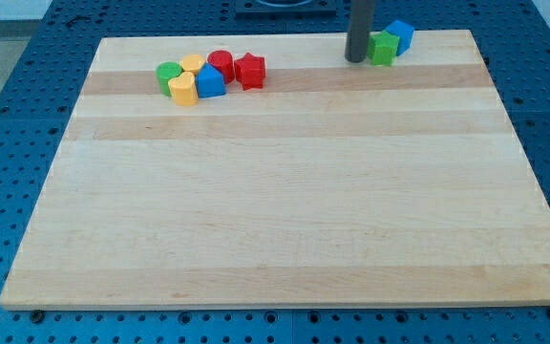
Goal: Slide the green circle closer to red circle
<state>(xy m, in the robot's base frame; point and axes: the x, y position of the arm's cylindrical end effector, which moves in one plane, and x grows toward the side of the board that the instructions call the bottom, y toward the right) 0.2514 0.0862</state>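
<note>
The green circle [168, 74] sits at the left end of a cluster near the view's top left. The red circle [221, 64] is in the same cluster, to its right, with a yellow block [192, 65], another yellow block [184, 90] and a blue block [210, 81] between them. A red star [250, 70] lies right of the red circle. My tip [355, 59] is far to the right of the cluster, touching or just left of a green block [383, 48].
A blue block [401, 35] sits behind the green block near the board's top edge. The wooden board [285, 210] lies on a blue perforated table [8, 143].
</note>
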